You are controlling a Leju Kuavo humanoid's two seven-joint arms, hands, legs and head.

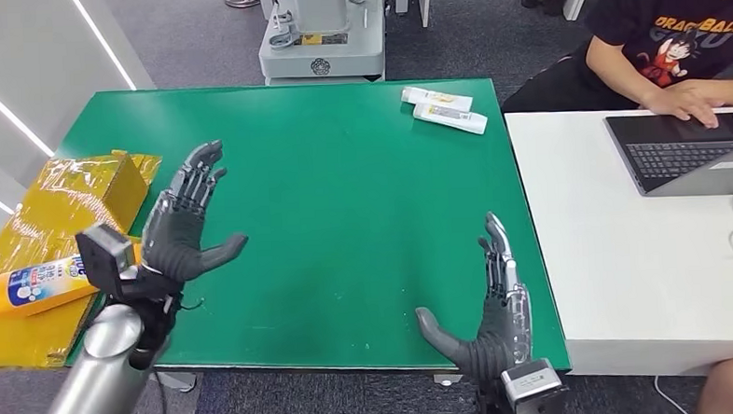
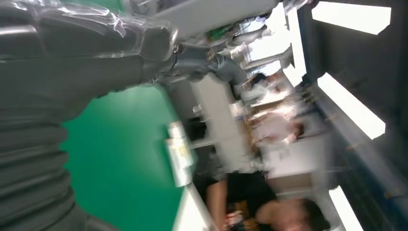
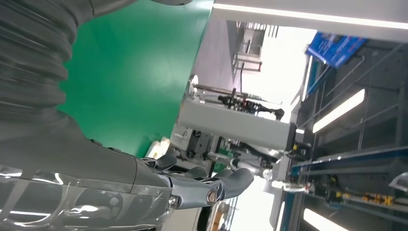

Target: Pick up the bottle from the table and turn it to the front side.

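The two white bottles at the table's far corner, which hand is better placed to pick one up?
Probably the right hand: the white bottles lie on its side of the green table, the left hand farther across. Both are open.

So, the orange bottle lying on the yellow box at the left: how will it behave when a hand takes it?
The orange bottle lies on its side and looks rounded, so it may roll if nudged. Its surface looks smooth, probably slippery. The crinkled yellow box beneath may shift.
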